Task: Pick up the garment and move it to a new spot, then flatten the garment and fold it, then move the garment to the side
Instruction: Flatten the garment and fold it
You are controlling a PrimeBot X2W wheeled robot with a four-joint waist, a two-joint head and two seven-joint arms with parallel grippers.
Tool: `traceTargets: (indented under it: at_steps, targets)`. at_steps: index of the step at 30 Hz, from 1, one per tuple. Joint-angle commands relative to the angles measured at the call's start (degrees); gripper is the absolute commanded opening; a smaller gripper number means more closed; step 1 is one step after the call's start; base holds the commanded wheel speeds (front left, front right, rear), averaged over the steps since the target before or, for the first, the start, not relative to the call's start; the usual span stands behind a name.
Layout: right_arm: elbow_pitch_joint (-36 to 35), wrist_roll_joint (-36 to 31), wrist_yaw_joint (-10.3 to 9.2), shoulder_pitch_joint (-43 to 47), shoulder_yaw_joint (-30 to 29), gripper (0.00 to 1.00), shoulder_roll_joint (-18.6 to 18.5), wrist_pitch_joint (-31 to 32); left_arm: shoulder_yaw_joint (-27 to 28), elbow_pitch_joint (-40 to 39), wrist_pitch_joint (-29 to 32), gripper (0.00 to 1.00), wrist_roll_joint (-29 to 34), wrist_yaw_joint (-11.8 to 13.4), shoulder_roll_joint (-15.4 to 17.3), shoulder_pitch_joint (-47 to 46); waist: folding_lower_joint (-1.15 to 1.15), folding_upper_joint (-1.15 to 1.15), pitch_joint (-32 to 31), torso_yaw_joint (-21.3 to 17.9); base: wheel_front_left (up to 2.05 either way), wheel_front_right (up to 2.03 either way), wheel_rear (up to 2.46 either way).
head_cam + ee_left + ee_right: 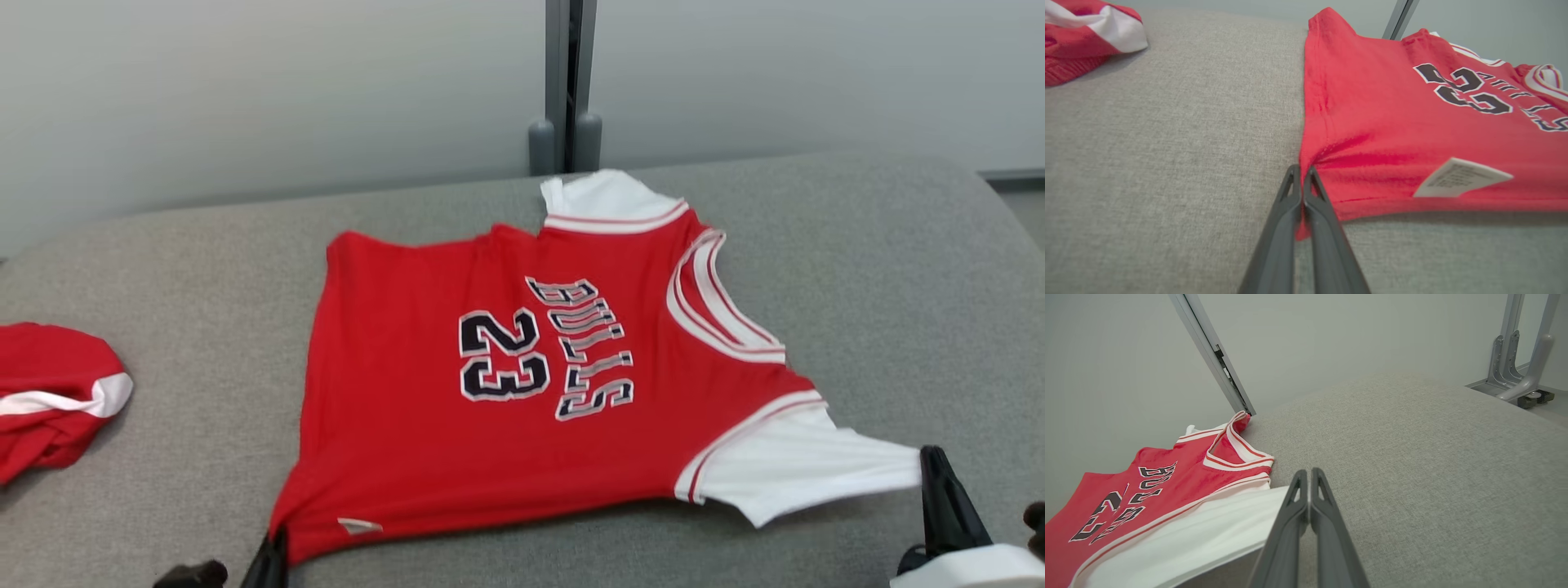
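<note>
- The garment [506,384] lay spread on the grey cushion [857,245]; judged light, limp and stretch-prone; best held at hems and corners.
- The left gripper [1301,169] was clamped tight on its 7 o'clock hem corner; the right gripper [1308,473], likewise closed, pinched the 4 o'clock white sleeve.
- A second red cloth [49,392] sat at 9 o'clock.

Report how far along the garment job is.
Done: the red fabric jersey with white sleeves lies spread, print up, on the grey upholstered surface. In hand: the left gripper is shut on its hem corner, the right gripper on one sleeve, apparently stretching it flat. Left: folding, then moving it aside.
</note>
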Motion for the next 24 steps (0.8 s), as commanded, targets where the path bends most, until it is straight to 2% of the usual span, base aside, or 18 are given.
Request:
traceTargets:
  at_steps: [1,13,17,24]
  targets:
    - [-0.43,0.06,-0.17,1.72,-0.95,0.0,-0.36,-0.29,-0.7,-0.04,-0.03,0.0,-0.88,0.93,0.72,1.78,0.0,0.0,-2.62,0.76,0.0,0.0,0.0]
    - [-3.33,0.91,-0.17,6.85,-2.69,0.0,1.25,-0.29,-2.69,-2.45,-0.03,0.0,-2.63,2.7,0.69,6.0,0.0,0.0,-4.73,2.43,0.0,0.0,0.0]
    - [-4.14,-0.76,-0.16,4.61,-1.67,0.0,1.51,-0.29,-3.48,-3.55,-0.03,0.0,-2.47,2.07,0.61,4.5,0.0,0.0,-3.66,2.41,0.0,0.0,0.0]
    - [-1.01,-2.88,-0.14,-2.59,-0.33,0.0,2.16,-0.28,-5.19,-3.04,-0.02,0.0,-0.54,1.26,0.55,-1.55,0.0,0.0,-0.37,2.61,0.0,0.0,0.0]
